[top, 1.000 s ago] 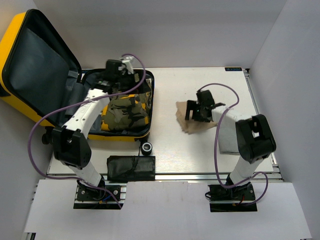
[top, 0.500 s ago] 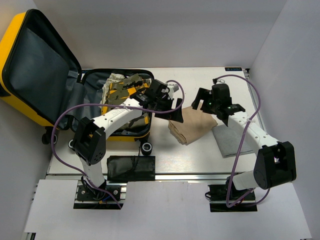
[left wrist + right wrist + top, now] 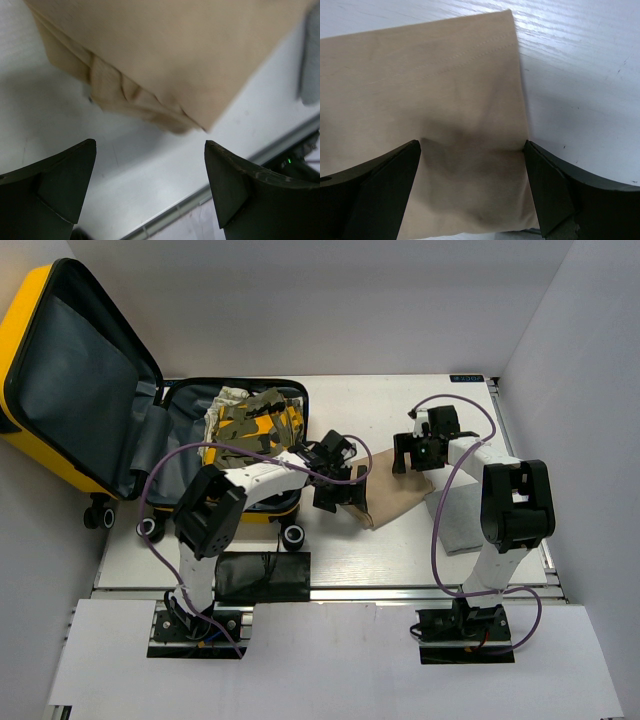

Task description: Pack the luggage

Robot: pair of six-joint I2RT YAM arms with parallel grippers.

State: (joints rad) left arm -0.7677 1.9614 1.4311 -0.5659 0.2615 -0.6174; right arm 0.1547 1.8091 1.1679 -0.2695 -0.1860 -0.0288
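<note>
Luggage (image 3: 80,375) lies open at the left of the white table (image 3: 380,555), lid propped up and camouflage clothing (image 3: 250,422) in its base. The left gripper (image 3: 335,495) hangs just right of it, jaws spread and empty, beside a folded tan garment (image 3: 392,490). The right gripper (image 3: 415,452), well apart from the luggage, has its jaws spread over that garment. White walls enclose the table.

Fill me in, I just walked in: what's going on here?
Two robot arms are packing an open yellow suitcase, which already holds camouflage clothing. Both work on a folded tan garment lying on the table beside it: the left gripper, open, is at its near-left edge, and the right gripper, open, straddles its far end.
</note>
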